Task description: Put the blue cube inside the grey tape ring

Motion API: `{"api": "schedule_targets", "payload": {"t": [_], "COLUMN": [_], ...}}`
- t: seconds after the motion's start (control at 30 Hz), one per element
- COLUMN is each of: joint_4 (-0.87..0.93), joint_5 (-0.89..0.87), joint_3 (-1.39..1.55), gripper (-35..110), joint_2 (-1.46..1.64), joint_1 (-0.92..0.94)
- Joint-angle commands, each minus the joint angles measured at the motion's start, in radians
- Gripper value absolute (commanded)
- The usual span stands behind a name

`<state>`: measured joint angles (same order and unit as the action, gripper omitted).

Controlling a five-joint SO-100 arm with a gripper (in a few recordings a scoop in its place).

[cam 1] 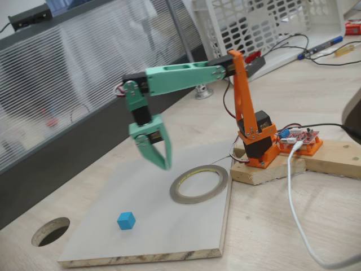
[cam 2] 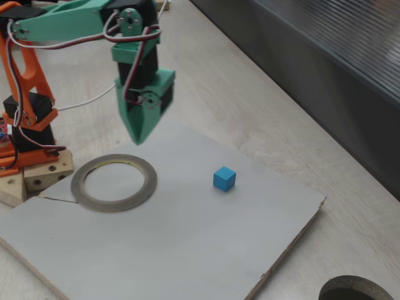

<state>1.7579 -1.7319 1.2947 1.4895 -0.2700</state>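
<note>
Blue cube (unlabelled) beside grey tape ring

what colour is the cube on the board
Bright sky blue, plain faces; the cube shows best in a fixed view, lying apart from the grey tape ring.

a pale wood-grain tabletop carries a thin grey board with a raw chipboard edge. a dark round hole with a wooden edge is cut into the tabletop near the board's corner. along the far edge runs a dark partition topped by ribbed translucent panels. a white lattice crate stands behind, with black cables nearby. the light is soft and even.
</note>
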Motion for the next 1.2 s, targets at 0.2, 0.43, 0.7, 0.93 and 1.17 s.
{"api": "schedule_targets", "payload": {"t": [0.2,0.43,0.7,0.93,1.17], "joint_4": [0.009,0.009,0.009,0.009,0.009], "joint_5": [-0.006,-0.006,-0.009,-0.005,0.000], "joint_3": [-0.607,-0.663,-0.666,-0.663,-0.663], "gripper": [3,3,3,3,22], "joint_2": [-0.456,-0.514,-0.515,-0.515,-0.515], "joint_1": [-0.012,-0.014,-0.112,-0.114,-0.110]}}
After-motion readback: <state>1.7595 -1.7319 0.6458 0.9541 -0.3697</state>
